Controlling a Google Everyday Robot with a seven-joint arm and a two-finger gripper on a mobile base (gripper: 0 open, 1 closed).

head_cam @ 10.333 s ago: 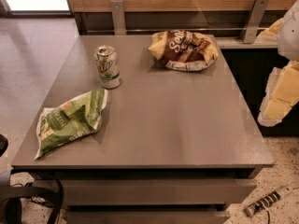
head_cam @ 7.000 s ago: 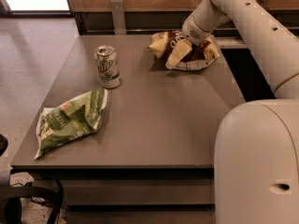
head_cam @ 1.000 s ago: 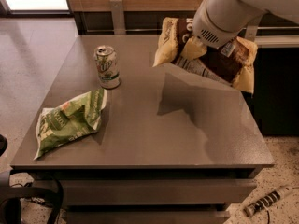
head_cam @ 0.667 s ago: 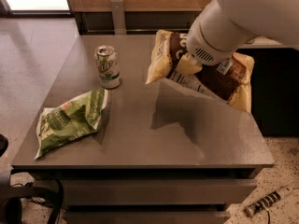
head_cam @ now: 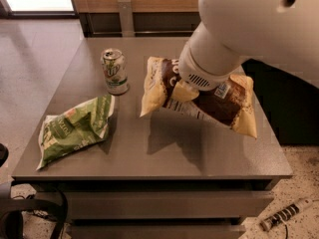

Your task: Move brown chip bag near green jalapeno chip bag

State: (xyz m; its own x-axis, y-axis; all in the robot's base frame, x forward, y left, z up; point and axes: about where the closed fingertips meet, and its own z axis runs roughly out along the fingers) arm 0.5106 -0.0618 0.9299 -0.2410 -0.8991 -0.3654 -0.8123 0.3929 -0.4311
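The brown chip bag (head_cam: 219, 106), dark brown with yellow ends, hangs in the air above the middle of the grey table (head_cam: 164, 156), casting a shadow below it. My gripper (head_cam: 185, 90) is shut on the bag's upper middle, under my large white arm. The green jalapeno chip bag (head_cam: 75, 128) lies flat near the table's front left corner, to the left of the held bag and apart from it.
A green-and-white soda can (head_cam: 114, 71) stands upright at the table's back left, between the two bags. A wooden wall and metal post run behind the table. A cable plug lies on the floor at the lower right.
My arm has carried the brown chip bag from the table's back right toward the left and front, closer to the green bag. The can and green bag have not moved.
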